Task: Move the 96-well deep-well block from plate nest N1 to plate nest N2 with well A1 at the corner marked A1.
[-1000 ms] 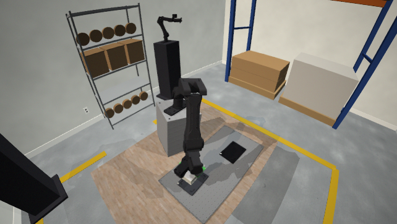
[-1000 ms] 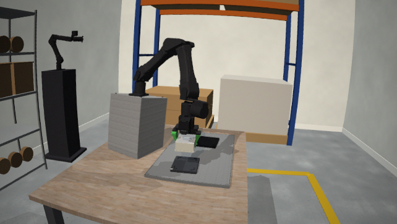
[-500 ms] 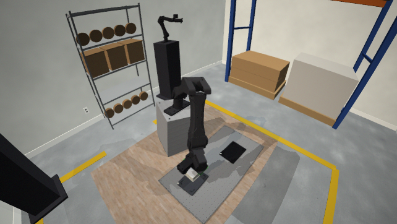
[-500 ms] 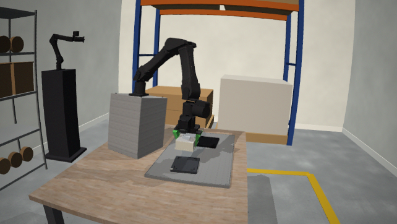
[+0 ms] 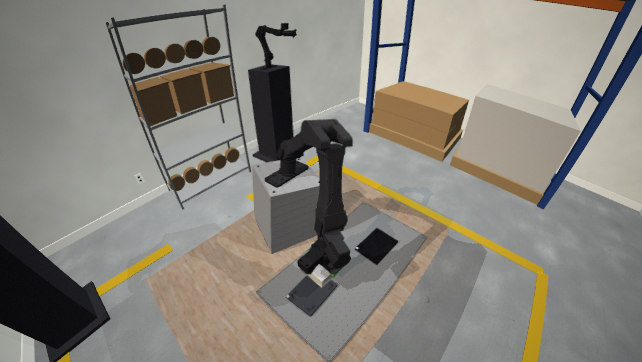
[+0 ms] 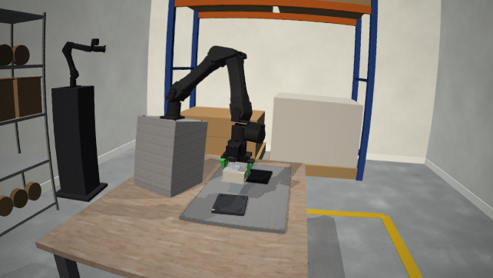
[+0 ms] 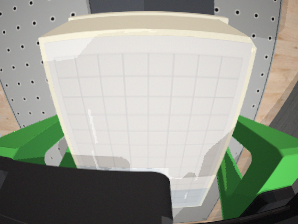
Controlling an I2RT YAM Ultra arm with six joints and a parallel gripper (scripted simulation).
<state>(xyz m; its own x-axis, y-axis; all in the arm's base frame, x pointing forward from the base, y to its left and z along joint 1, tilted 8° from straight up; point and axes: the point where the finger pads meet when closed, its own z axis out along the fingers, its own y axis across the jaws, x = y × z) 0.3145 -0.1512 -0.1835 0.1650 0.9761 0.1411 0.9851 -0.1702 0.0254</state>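
The deep-well block [image 5: 322, 276] is a cream-white box with a grid of wells on top. My gripper [image 6: 236, 164], with green fingers, is shut on its two sides and holds it level above the grey perforated baseplate [image 5: 345, 280]. It hangs between the two black nests. Nest N1 [image 5: 310, 295] lies empty at the near end of the plate, and nest N2 [image 5: 376, 245] lies empty at the far end. In the wrist view the block [image 7: 149, 110] fills the frame between the green fingers.
The arm's base stands on a grey pedestal [image 6: 170, 153] at the table's left, close to the baseplate. The wooden table's edge [image 6: 307, 215] runs just right of the plate. A black column with a second arm [image 6: 77, 142] stands off the table.
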